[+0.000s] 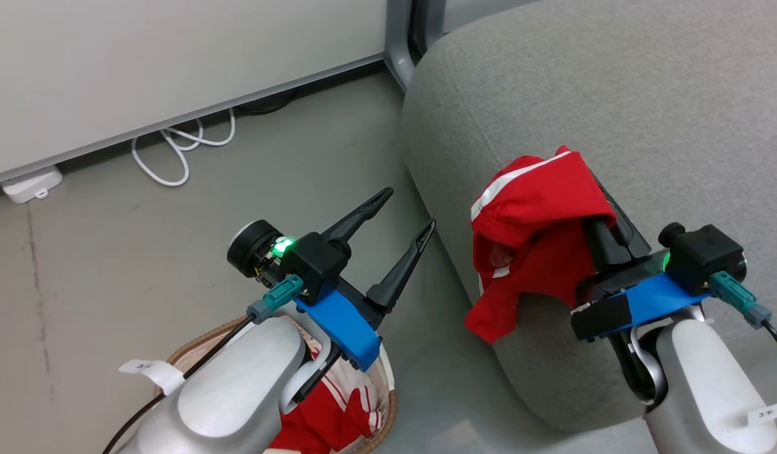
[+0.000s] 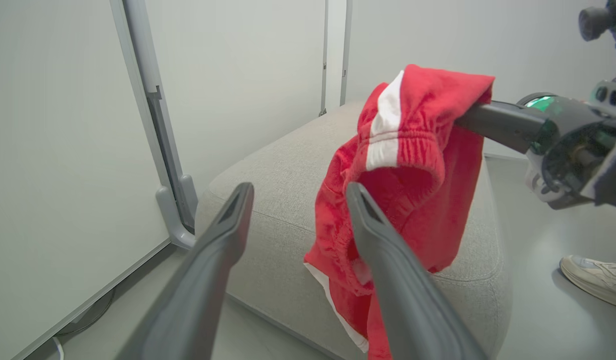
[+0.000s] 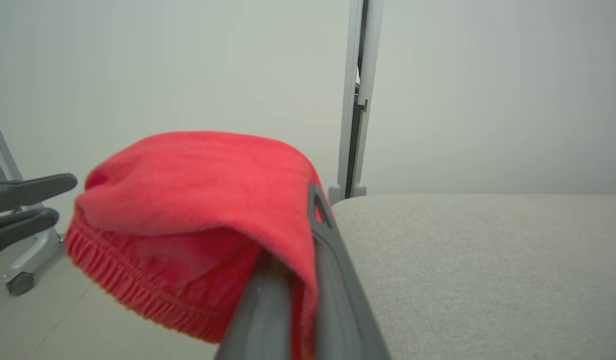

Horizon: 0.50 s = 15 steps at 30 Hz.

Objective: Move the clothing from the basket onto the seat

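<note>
One piece of red clothing (image 1: 533, 227) with a white stripe hangs from my right gripper (image 1: 605, 195), which is shut on it over the left edge of the grey seat (image 1: 646, 94). In the right wrist view the cloth (image 3: 198, 185) drapes over that gripper (image 3: 293, 235) and hides one fingertip. My left gripper (image 1: 408, 209) stands open and holds nothing, above the floor between the seat and the basket (image 1: 193, 343). Its forearm covers most of the basket, where a second red and white garment (image 1: 338, 410) lies. The left wrist view looks past the open fingers (image 2: 238, 200) at the hanging garment (image 2: 412, 150).
A white cable (image 1: 180, 151) and a white adapter (image 1: 32, 184) lie on the floor by the white wall panel. A grey panel foot with a caster (image 3: 20, 285) stands beside the seat. A person's shoe (image 2: 595, 272) rests on the floor beyond the seat.
</note>
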Tool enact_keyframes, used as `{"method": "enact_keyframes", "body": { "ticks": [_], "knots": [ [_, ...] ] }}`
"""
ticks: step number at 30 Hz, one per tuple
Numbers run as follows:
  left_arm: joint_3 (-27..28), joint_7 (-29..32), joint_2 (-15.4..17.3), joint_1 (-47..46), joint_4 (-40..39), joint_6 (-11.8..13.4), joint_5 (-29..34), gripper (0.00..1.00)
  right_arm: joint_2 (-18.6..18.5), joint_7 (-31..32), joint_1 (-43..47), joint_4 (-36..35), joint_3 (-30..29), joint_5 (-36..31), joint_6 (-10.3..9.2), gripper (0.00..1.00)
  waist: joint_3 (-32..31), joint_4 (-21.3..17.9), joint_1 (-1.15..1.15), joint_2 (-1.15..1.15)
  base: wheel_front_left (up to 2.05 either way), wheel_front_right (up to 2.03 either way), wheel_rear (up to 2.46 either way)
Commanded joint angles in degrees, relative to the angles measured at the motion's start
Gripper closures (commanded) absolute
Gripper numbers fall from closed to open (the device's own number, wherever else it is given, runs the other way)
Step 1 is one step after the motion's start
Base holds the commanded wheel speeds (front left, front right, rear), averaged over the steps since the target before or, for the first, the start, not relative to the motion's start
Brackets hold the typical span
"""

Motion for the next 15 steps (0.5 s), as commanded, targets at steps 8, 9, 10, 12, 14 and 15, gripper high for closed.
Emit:
{"method": "enact_keyframes", "body": {
  "ticks": [8, 9, 10, 12, 14, 15],
  "knots": [
    [-0.4, -0.2, -0.2, -0.2, 0.4, 0.1, 0.6, 0.00, 1.8, -0.2, 2.8, -2.0, -2.7, 0.3, 0.02, 1.00, 0.5, -3.0, 0.00, 0.00, 0.00, 0.00, 0.00],
    [-0.4, -0.2, -0.1, -0.2, 0.4, 0.1, 0.7, 0.00, 1.9, -0.2, 3.0, -2.2, -2.9, 0.2, 0.02, 1.00, 0.5, -3.1, 0.00, 0.00, 0.00, 0.00, 0.00],
    [-0.3, -0.2, -0.1, -0.3, 0.3, 0.0, 0.7, 0.00, 1.9, -0.2, 3.0, -2.4, -3.2, 0.2, 0.02, 1.00, 0.5, -3.2, 0.00, 0.00, 0.00, 0.00, 0.00],
    [0.0, -0.2, -0.1, -0.6, 0.2, 0.2, 0.8, 0.00, 1.8, -0.2, 2.6, -3.0, -3.8, -0.2, 0.02, 1.00, 0.6, -3.3, 0.00, 0.00, 0.00, 0.00, 0.00],
    [0.2, -0.2, -0.1, -0.8, 0.0, 0.3, 1.0, 0.00, 1.5, -0.2, 1.4, -3.8, -4.7, -0.4, 0.02, 1.00, 0.9, -3.1, 0.00, 0.00, 0.00, 0.00, 0.00],
    [0.3, -0.2, 0.0, -0.9, -0.1, 0.4, 1.1, 0.00, 1.4, -0.2, 0.6, -4.3, -5.2, -0.6, 0.02, 1.00, 1.1, -3.0, 0.00, 0.00, 0.00, 0.00, 0.00]
  ]
}}
